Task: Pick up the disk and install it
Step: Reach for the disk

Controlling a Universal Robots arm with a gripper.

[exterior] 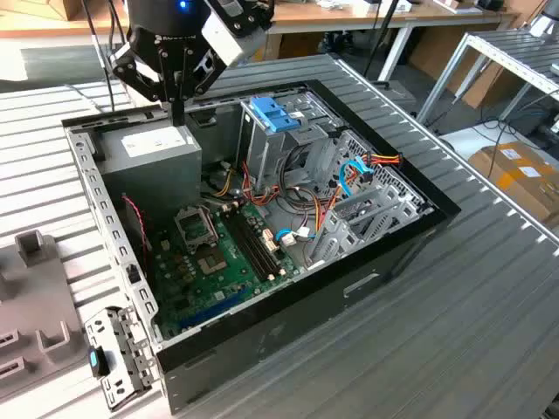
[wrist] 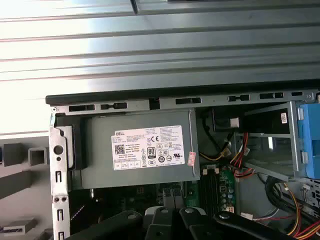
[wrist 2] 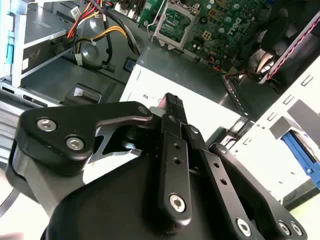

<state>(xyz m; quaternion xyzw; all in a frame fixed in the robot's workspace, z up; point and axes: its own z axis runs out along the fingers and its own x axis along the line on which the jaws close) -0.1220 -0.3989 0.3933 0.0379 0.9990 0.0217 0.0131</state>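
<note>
Ext view: open PC case (exterior: 450,209) on slatted table (exterior: 489,323). The gripper (exterior: 178,115) hangs over the power supply (exterior: 162,155) (PSU) in the case's far corner, toward the exterior view's left. Fingers drawn together, pointing down, nothing betw them. Tip v. close to PSU top; contact can't tell. Blue bracket (exterior: 273,113) sits atop the tall grey cage (exterior: 262,161), which is not the task item. Grey fixture (exterior: 31,292) lies outside the case, beyond its perforated wall (exterior: 109,229). Second wrist view: fingertips pressed on each other, empty, above the PSU's white label (wrist 2: 210,110); motherboard (wrist 2: 225,25) beyond. Past the perforated wall there's a blue strip w/ grey next to it. That's prob. the disk (wrist 2: 300,152), outside the case and well apart from the gripper, but too little shows to be sure. First wrist view: PSU label sits squarely under the camera, gripper linkage in the foreground, cage's blue part off to one side, fixture shapes just outside the wall. Handling (judgement): the drive should be dense for its size, rigid, no give. Bare metal faces are smooth, so likely slippery. The plastic rail is the softer part and may flex or pop off if pinched alone. Shock-sensitive, so no dropping or knocking on the chassis. Best hold is across the two long sides near mid-length, pads on rail and metal edge together. Keep off the connector end and any exposed board.
</note>
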